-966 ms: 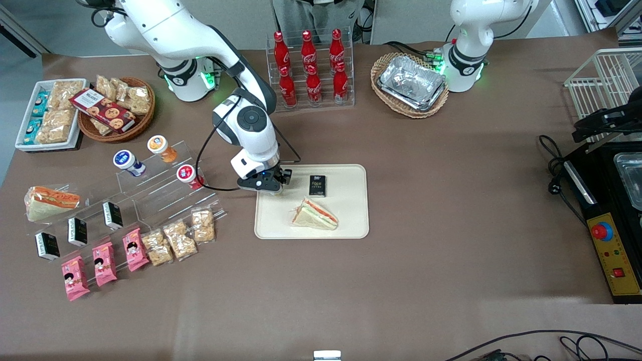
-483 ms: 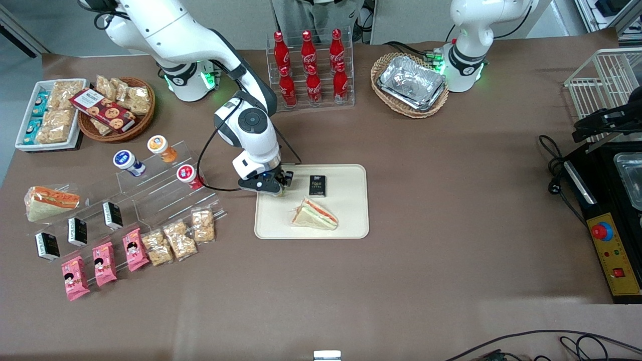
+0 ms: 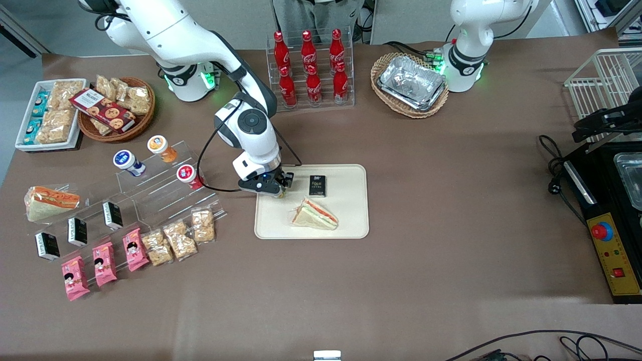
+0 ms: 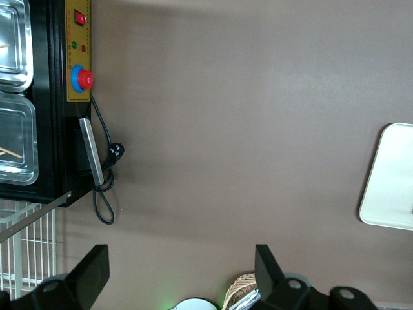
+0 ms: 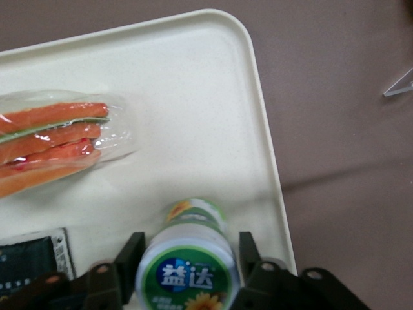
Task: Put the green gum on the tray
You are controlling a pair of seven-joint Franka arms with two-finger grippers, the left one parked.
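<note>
Lowered slightly since earlier, the gripper (image 5: pixel 187 271) has the green gum (image 5: pixel 188 256) between opening fingers over the tray (image 5: pixel 213 116), beside the sandwich (image 5: pixel 51 139).

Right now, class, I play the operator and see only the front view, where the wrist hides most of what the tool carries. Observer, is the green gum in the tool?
Observer: Yes. The right wrist view shows the tool opening around the green gum, one finger at each side of the jar.
Operator: Is the jar over the tray?
Observer: Yes, it sits over the tray, close inside the rim, with bare tray between it and the wrapped sandwich.
</note>
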